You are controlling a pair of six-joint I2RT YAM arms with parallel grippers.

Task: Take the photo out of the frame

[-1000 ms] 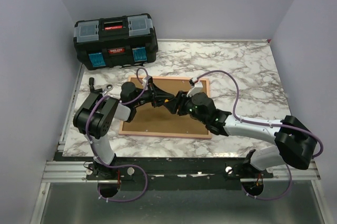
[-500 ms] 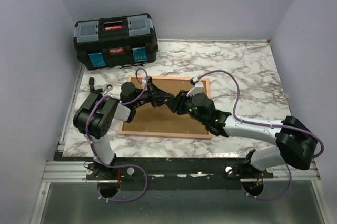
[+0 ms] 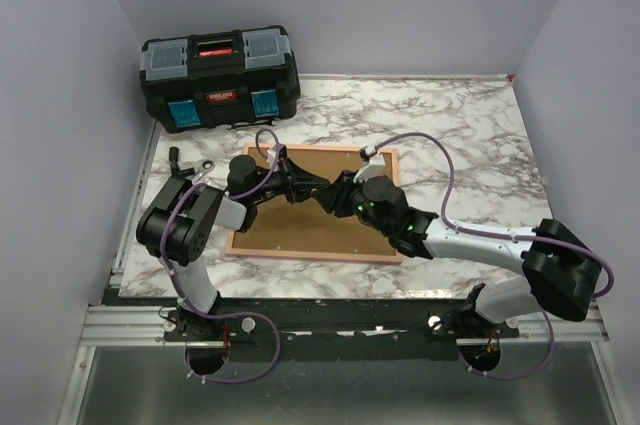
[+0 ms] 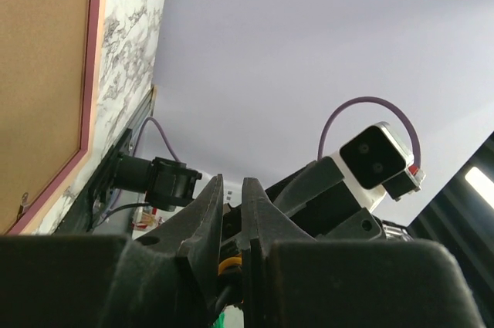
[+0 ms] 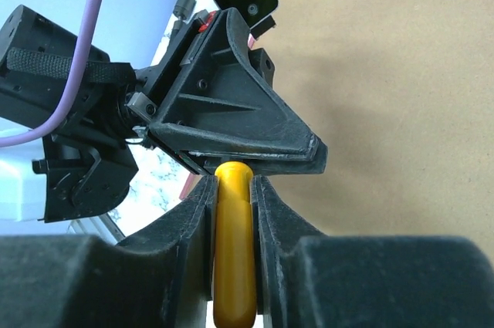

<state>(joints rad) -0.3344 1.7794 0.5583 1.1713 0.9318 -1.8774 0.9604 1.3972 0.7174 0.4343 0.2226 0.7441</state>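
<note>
Barely anything has shifted overhead since a second ago: the left gripper (image 3: pixel 316 185) and right gripper (image 3: pixel 332 196) still meet tip to tip above the brown backing board (image 3: pixel 300 227). The right gripper's fingers (image 5: pixel 197 212) press narrowly on both sides of a yellow rod (image 5: pixel 234 258). The left gripper's narrow jaws sit on its far end, with a yellow bit between them. The pink frame (image 3: pixel 300 255) lies back-up on the marble table (image 3: pixel 460 125), near of the black toolbox (image 3: pixel 220 78). The photo cannot be seen.
</note>
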